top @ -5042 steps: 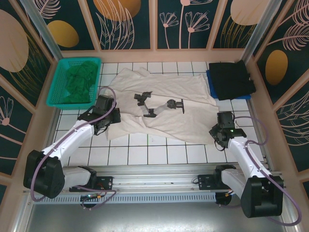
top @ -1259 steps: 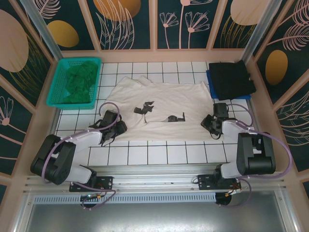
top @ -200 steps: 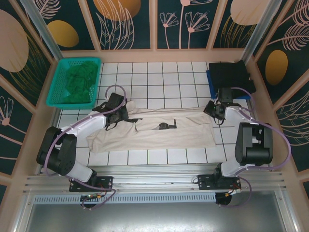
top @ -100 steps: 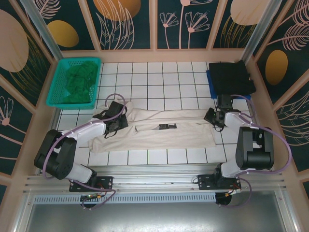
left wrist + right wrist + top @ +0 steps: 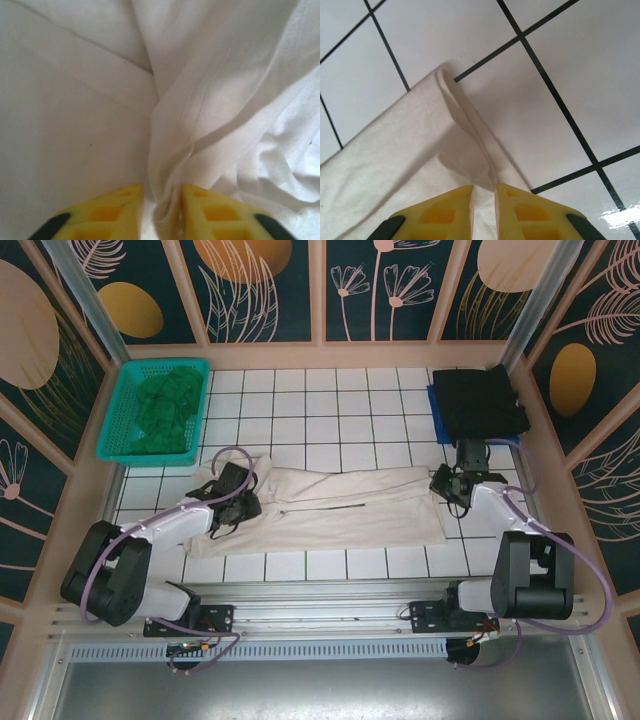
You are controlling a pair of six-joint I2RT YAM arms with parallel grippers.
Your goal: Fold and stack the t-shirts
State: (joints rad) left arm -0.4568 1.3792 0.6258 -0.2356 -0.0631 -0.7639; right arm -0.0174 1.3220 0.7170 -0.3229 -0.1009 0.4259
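Top external: left hand point(image 5: 240, 508) and right hand point(image 5: 443, 490) are partly open over the folded cream t-shirt point(image 5: 350, 517) at its end edges, open counter point(image 5: 340, 425) behind.

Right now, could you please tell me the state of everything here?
cream-white t-shirt: folded lengthwise
black t-shirt: folded flat
dark green t-shirt: crumpled in the teal basket
teal basket: upright
left gripper: partly open at cream-white t-shirt
right gripper: partly open above cream-white t-shirt
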